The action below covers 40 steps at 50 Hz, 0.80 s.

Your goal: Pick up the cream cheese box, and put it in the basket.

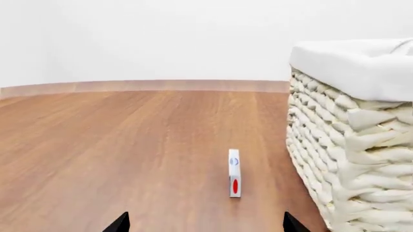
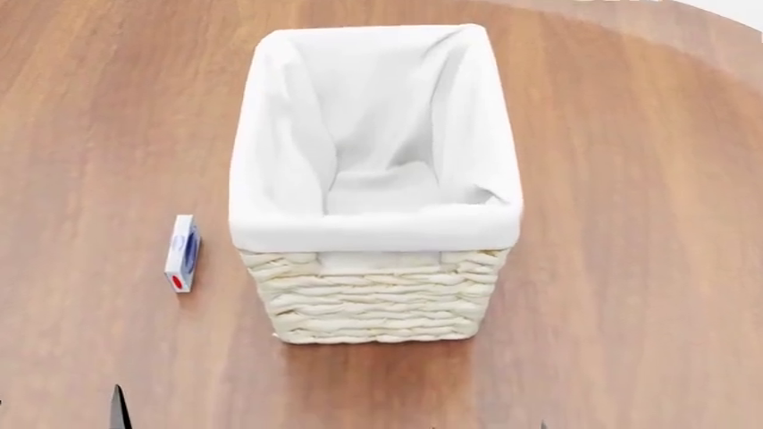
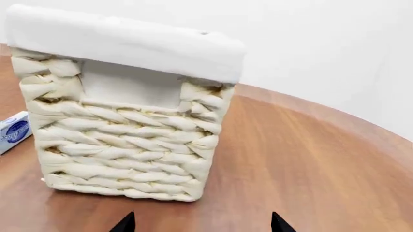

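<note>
Standing on its thin edge on the brown wooden table [image 2: 620,268], the small flat white cream cheese box [image 2: 181,253] sits just left of the large cream-white woven wicker basket [image 2: 375,299], apart from it. Both end effectors, left [image 1: 205,223] and right [image 3: 202,223], gape wide, holding nothing.

A cream-white woven wicker basket [image 3: 123,140] with a white cloth liner folded over its rim stands on a brown wooden table [image 3: 303,164] before a plain white wall. A corner of the cream cheese box [image 3: 13,131], white with a blue logo, peeks out beside it. Two dark fingertips [image 3: 125,223] of the right gripper [image 3: 201,223] show spread apart.
</note>
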{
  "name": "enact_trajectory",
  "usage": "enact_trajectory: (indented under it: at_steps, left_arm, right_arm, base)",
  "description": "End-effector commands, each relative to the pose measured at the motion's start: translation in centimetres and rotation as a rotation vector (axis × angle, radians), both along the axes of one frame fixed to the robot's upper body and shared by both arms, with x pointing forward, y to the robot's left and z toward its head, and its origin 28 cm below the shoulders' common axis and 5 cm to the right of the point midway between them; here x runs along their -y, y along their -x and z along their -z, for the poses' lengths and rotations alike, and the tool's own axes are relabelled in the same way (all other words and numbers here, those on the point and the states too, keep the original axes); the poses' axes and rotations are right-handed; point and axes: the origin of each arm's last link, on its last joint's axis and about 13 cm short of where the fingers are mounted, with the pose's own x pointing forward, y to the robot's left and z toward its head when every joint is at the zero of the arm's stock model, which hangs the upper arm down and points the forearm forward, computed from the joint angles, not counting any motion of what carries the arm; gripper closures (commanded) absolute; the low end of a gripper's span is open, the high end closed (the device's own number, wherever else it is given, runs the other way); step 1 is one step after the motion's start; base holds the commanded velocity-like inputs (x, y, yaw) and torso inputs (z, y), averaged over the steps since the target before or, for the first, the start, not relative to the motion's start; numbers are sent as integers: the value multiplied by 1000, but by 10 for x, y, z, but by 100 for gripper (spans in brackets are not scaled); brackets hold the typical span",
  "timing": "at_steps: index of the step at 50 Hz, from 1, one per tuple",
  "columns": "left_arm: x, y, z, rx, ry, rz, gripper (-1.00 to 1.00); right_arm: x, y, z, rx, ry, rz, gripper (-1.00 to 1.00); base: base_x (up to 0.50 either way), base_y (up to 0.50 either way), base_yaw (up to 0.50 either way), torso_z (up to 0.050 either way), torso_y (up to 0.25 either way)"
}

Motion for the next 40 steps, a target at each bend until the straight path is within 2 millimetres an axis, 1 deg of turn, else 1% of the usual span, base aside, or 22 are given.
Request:
enact_trajectory:
  at_steps: [1,10,12,14,24,28,31,35,36,37,40]
  left_arm:
    - [-1,-1,0,4,6,-9,-100]
    - [-1,-2,-1,2,9,-15,-100]
    - [-2,-2,-1,7,40,-10,-100]
    - [-1,-3,0,2,5,-15,-100]
    - [-3,-5,-1,-3,46,25,-100]
    - [-3,-8,0,-2,65,93,-100]
    - [-3,-13,-1,0,89,122,-100]
    - [-3,-26,-2,-11,90,167,-100]
    - [-3,-30,-4,2,104,196,-100]
    - [-4,-39,-7,-4,103,204,-100]
    - [-4,-50,-12,12,85,203,-100]
  right_arm:
    - [0,0,0,0,0,-2,-100]
    - [0,0,0,-1,-1,-3,-100]
    - [0,0,0,-3,-1,-4,-100]
    - [0,0,0,-2,0,-4,-100]
    - [-1,-2,2,-8,3,-3,-100]
    - [0,-4,2,-10,2,0,-100]
    - [1,-6,2,-14,-1,3,-100]
    - [2,-6,2,-13,-3,9,-100]
    - [2,-6,1,-11,-3,11,-100]
    - [2,-7,1,-12,-4,12,-100]
    - [2,-7,1,-10,-5,13,-100]
  base:
    - [0,0,0,0,-250]
    - [0,0,0,0,-250]
    - [0,0,0,0,-250]
    - [0,0,0,0,-44]
    - [0,0,0,0,0]
    - [0,0,0,0,0]
    - [0,0,0,0,0]
    - [0,0,0,0,0]
    - [0,0,0,0,0]
    - [0,0,0,0,0]
    - [0,0,0,0,0]
